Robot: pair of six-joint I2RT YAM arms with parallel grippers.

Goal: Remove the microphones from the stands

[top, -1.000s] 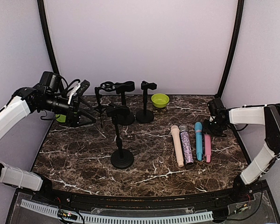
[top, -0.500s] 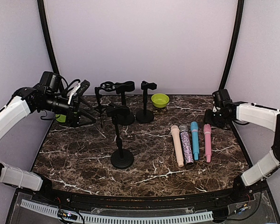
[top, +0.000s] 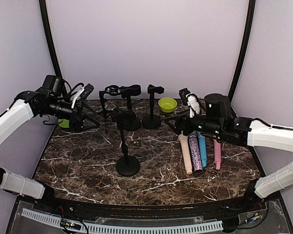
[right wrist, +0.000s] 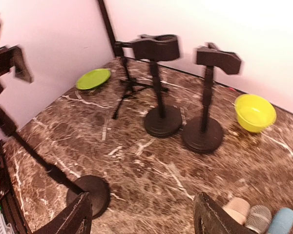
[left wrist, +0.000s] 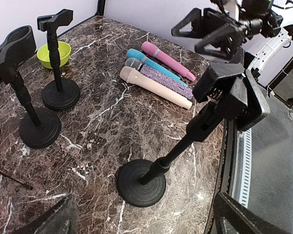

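Observation:
Several microphones lie side by side on the marble at the right: beige (top: 186, 153), grey glitter (top: 195, 155), blue (top: 202, 151), pink (top: 217, 156). The nearest black stand (top: 127, 165) stands mid-table, and its clip (left wrist: 232, 92) is empty. No clip in view holds a microphone. My right gripper (top: 178, 126) hovers over the table just left of the microphone heads, open with nothing between its fingers (right wrist: 210, 217). My left gripper (top: 90, 122) hangs at the left side, wide open and empty, apart from the stands.
Two more black round-base stands (top: 131, 122) (top: 151, 119) and a tripod stand (top: 105, 105) sit at the back. A green bowl (top: 167, 104) is back centre, and a green plate (top: 63, 123) lies at the left edge under my left arm.
My right arm has swung from the table's right edge leftward to beside the microphone heads, its jaws widening. The blue and pink microphones shifted slightly. The left arm has not moved.

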